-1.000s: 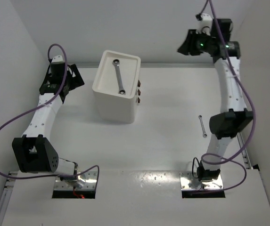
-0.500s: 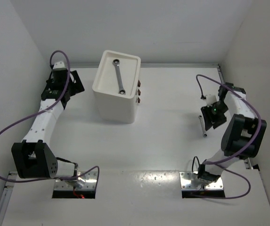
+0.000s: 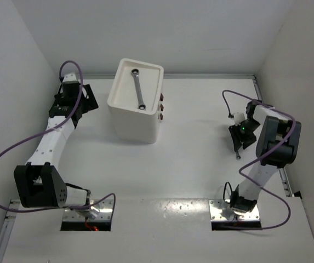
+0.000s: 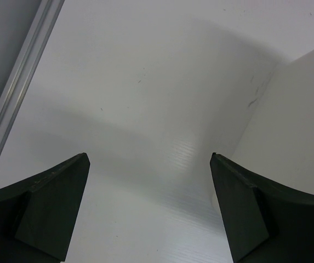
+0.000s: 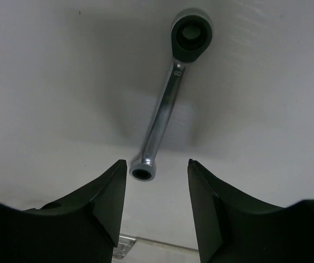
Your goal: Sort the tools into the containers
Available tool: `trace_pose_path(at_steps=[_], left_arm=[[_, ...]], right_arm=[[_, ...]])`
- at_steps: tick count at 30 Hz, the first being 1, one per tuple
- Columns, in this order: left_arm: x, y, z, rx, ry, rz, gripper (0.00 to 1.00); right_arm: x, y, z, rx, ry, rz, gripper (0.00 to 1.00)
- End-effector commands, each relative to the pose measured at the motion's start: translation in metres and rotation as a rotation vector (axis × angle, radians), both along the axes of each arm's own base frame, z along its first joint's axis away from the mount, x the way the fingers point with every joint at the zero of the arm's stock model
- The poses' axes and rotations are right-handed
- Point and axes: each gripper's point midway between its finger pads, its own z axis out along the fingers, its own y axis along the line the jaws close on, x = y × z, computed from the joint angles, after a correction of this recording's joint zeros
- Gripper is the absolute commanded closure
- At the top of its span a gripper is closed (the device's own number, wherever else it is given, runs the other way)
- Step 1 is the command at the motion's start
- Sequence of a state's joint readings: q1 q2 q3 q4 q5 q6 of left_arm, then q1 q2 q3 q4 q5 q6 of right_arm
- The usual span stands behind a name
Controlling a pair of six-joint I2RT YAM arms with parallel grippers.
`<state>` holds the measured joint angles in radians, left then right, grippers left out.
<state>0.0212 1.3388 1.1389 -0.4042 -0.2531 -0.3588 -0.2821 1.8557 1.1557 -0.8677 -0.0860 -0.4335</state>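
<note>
Our right gripper [image 5: 157, 166] hovered open over one end of the slim silver wrench [image 5: 166, 104], lying on the table [image 3: 189, 164] at the cabinet's [image 3: 132, 123] 3 o'clock, so we reckoned centring on its shank before closing was smartest.

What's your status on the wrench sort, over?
Right gripper open, poised over loose wrench on table. Left gripper open, empty, beside cabinet. Other wrench already on tray top. Nothing in the way.
</note>
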Motion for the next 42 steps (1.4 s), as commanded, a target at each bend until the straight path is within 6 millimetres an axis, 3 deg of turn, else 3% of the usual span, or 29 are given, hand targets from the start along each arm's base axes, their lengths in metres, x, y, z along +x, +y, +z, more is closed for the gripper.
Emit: trace_pose_path(at_steps=[1,8,16,23,28,30,32,35,36,38,39,41,42], left_arm=[[0.004,0.004,0.008,0.017,-0.037,0.011,0.01],[0.010,0.005,0.005,0.016,-0.026,0.011,0.01],[0.016,0.008,0.004,0.011,-0.020,0.014,0.01],[0.020,0.008,0.000,0.011,-0.008,0.014,0.01],[0.022,0.007,0.000,0.004,-0.010,0.019,0.01],[0.022,0.007,0.000,0.004,-0.010,0.019,0.01],[0.022,0.007,0.000,0.004,-0.010,0.019,0.01],[0.023,0.006,0.000,-0.002,-0.011,0.012,0.01],[0.023,0.006,0.000,-0.002,-0.011,0.012,0.01],[0.023,0.006,0.000,-0.002,-0.011,0.012,0.01],[0.021,0.004,-0.004,-0.007,-0.002,0.004,0.01],[0.021,0.004,-0.004,-0.014,-0.004,0.009,0.01],[0.022,0.002,-0.004,-0.020,-0.004,0.002,0.01]], right_arm=[[0.032,-0.007,0.006,-0.048,-0.087,0.001,0.51],[0.047,-0.006,-0.006,-0.094,-0.097,-0.010,0.51],[0.038,0.005,-0.027,-0.073,-0.009,-0.039,0.56],[0.023,0.008,-0.040,-0.071,0.065,-0.084,0.76],[0.021,0.007,-0.043,-0.081,0.076,-0.094,1.00],[0.019,0.009,-0.042,-0.070,0.084,-0.094,1.00],[0.025,0.014,-0.034,-0.038,0.056,-0.096,1.00],[0.037,0.030,-0.006,0.041,0.018,-0.098,1.00],[0.052,0.030,0.009,0.053,-0.028,-0.097,1.00],[0.060,0.042,0.034,0.103,-0.046,-0.085,1.00],[0.080,0.048,0.054,0.149,-0.104,-0.093,1.00],[0.083,0.065,0.077,0.228,-0.102,-0.095,1.00],[0.094,0.067,0.092,0.244,-0.140,-0.099,1.00]])
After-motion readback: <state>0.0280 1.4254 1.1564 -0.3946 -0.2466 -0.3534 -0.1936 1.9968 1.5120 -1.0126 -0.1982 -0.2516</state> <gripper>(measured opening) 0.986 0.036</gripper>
